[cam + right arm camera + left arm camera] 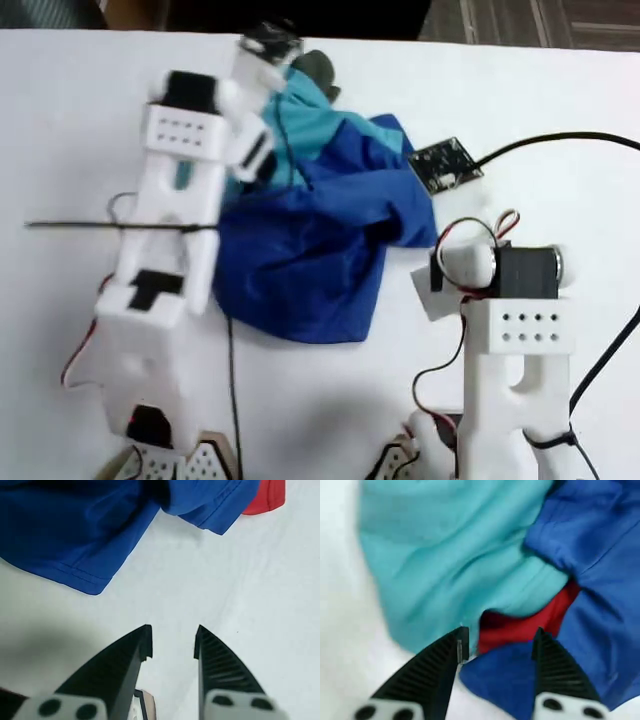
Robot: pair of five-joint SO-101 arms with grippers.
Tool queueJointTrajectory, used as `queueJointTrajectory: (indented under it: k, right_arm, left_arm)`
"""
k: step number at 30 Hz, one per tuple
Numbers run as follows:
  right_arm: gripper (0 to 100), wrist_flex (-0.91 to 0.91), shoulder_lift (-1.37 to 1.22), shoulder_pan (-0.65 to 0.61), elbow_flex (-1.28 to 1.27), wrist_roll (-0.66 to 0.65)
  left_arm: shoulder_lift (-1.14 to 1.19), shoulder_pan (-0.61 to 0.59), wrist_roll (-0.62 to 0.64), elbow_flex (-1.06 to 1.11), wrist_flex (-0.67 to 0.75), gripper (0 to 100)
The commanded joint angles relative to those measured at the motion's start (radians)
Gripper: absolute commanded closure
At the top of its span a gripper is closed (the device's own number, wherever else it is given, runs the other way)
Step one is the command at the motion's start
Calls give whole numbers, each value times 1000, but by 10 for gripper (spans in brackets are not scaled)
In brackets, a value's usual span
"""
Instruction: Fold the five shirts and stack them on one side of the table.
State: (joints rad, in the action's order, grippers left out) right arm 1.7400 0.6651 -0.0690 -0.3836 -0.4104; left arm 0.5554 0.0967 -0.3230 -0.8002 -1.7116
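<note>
1. Table (60, 120): white top. Blue shirt lies on it, approx. mid-table.
2. Blue shirt (300, 260): ref. item. Crumpled, unfolded, the biggest piece of the heap.
3. Left arm (175, 190): white, runs along one edge of blue shirt, partly over it.
4. Right arm (515, 340): white, stands off the opp. edge of blue shirt, not touching it.
5. Teal shirt (330, 130): bunched, touches blue shirt on its far side and partly overlaps it.
6. Red shirt (520, 627): small patch showing, wedged betw. teal shirt and a blue shirt fold; mostly covered.
7. Left gripper (497, 650): jaws spread, nothing clamped. Hangs over the blue shirt/red shirt seam.
8. Right gripper (172, 642): jaws apart, nothing held. Over bare table just beside blue shirt's hem.
</note>
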Motion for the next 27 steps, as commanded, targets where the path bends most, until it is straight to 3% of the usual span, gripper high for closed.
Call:
queueJointTrajectory:
  k: [1, 9, 11, 13, 15, 19, 27]
  right_arm:
    - [848, 21, -5, 8, 37, 0]
    - [848, 21, -2, 8, 37, 0]
    - [848, 21, -2, 8, 37, 0]
    - [848, 21, -2, 8, 37, 0]
    - [848, 21, -2, 8, 37, 0]
    - [848, 21, -2, 8, 37, 0]
    - [848, 21, -8, 8, 37, 0]
  left_arm:
    - [120, 37, 3, -53, -12, 774]
    - [356, -23, 2, -56, -32, 777]
    - [373, -54, 2, -56, -43, 842]
    - [376, -95, 6, -56, -43, 985]
    - [373, -141, 9, -56, -48, 961]
    - [304, -304, 29, -108, -54, 974]
    - [55, -740, 66, -438, -52, 973]
